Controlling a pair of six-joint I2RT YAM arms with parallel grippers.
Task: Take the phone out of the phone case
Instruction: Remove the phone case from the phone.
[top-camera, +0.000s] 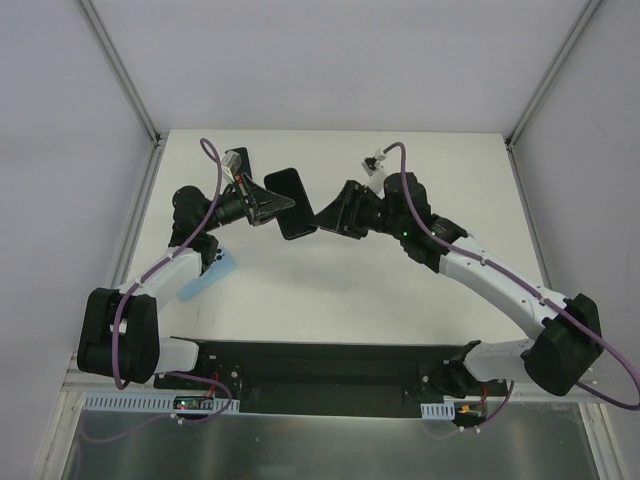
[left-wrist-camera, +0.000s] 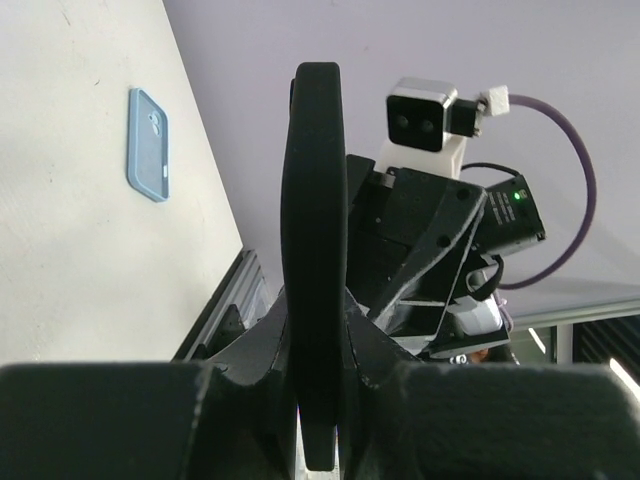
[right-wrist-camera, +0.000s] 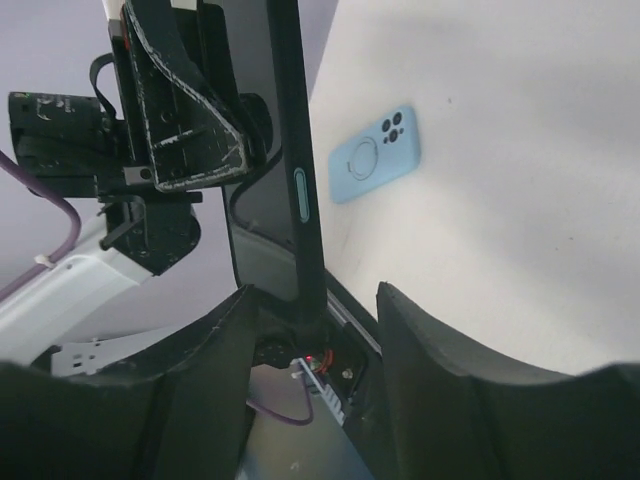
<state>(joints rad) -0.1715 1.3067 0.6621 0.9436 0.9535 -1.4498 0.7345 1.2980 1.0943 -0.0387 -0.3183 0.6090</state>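
Note:
The black phone (top-camera: 290, 205) hangs above the table, held edge-on with my left gripper (top-camera: 278, 205) shut on it. In the left wrist view the phone (left-wrist-camera: 315, 230) stands upright, pinched at its lower end by the left gripper (left-wrist-camera: 318, 400). My right gripper (top-camera: 325, 216) sits open at the phone's other end. In the right wrist view the phone (right-wrist-camera: 275, 150) reaches down between the spread fingers of the right gripper (right-wrist-camera: 320, 345), which do not press on it. The light blue phone case (top-camera: 210, 272) lies with a phone in it on the table beside the left arm, also seen as the case (left-wrist-camera: 148, 143) and the case (right-wrist-camera: 372, 155).
White walls close in the table (top-camera: 400, 290) at the back and sides. A black base rail (top-camera: 320, 375) runs along the near edge. Purple cables loop off both arms. The right arm's wrist camera (left-wrist-camera: 425, 115) faces the left wrist.

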